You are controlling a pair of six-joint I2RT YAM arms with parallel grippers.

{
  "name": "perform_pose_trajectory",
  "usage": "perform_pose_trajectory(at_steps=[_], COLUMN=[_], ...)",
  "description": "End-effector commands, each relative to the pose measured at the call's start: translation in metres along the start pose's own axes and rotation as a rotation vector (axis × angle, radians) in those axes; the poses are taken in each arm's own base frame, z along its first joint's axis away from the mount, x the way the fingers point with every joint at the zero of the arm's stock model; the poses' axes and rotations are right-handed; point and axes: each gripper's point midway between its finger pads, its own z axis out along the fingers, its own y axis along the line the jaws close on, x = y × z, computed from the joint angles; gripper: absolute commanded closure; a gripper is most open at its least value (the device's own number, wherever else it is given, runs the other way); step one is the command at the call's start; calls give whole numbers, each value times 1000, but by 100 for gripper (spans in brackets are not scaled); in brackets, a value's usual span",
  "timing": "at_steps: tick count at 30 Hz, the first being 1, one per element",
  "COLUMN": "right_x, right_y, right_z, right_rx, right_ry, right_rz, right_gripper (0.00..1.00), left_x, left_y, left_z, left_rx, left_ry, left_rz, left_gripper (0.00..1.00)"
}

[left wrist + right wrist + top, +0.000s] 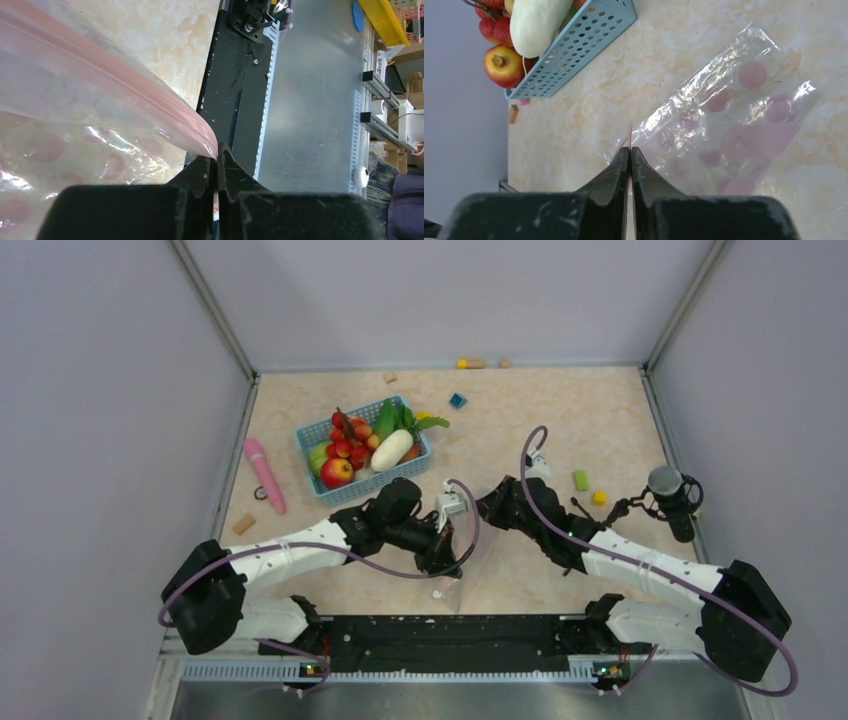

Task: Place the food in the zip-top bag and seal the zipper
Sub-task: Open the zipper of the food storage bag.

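Note:
The clear zip-top bag (734, 115), printed with pink shapes, lies floppy on the marble table between my arms. It looks empty. My left gripper (217, 160) is shut on one end of the pale pink zipper (125, 85). My right gripper (630, 150) is shut on the bag's thin pink edge (629, 136). In the top view the left gripper (442, 562) and the right gripper (487, 506) sit close together at table centre. The food is in the blue basket (318, 432): white radish (392, 449), red apple (336, 472), strawberries (350, 435), green leaves (395, 418).
A pink stick toy (265, 475) lies left of the basket, with a tan block (243, 525) near it. A blue block (458, 400), a green block (581, 480) and a yellow block (598, 497) are scattered about. A black microphone-like object (672, 495) stands at the right. The black base plate (240, 90) runs along the near edge.

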Motion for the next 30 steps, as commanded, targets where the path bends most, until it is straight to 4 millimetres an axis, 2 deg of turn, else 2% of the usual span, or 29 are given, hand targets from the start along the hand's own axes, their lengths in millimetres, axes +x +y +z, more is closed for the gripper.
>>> perform_pose_trajectory(at_steps=[1, 4, 6, 10, 14, 17, 23, 25, 30], right_x=[-19, -28, -37, -49, -61, -74, -98, -104, -111], right_y=[23, 28, 36, 48, 65, 82, 109, 115, 123], right_z=[-1, -7, -13, -24, -36, -47, -65, -68, -66], right_rx=[-71, -79, -103, -134, -142, -161, -142, -129, -76], right_ry=[-44, -66, -89, -110, -90, -95, -146, -161, -190], right_rz=[-29, -105, -135, -196, -290, -335, -431, -445, -495], right_gripper=[100, 100, 100, 100, 100, 100, 100, 100, 100], left_x=[-25, -32, -37, -49, -65, -90, -152, -164, -186], left_y=[-6, -2, -1, -3, -11, -10, 4, 6, 0], left_z=[1, -2, -4, -13, -27, -44, -89, -99, -105], left_rx=[-3, -51, -71, -113, -144, -230, -473, -522, -525], left_ry=[-59, -83, -100, -145, -227, -333, -600, -641, -687], left_rz=[34, 28, 28, 30, 64, 63, -2, -25, -39], left_gripper=[100, 100, 93, 50, 34, 9, 3, 3, 2])
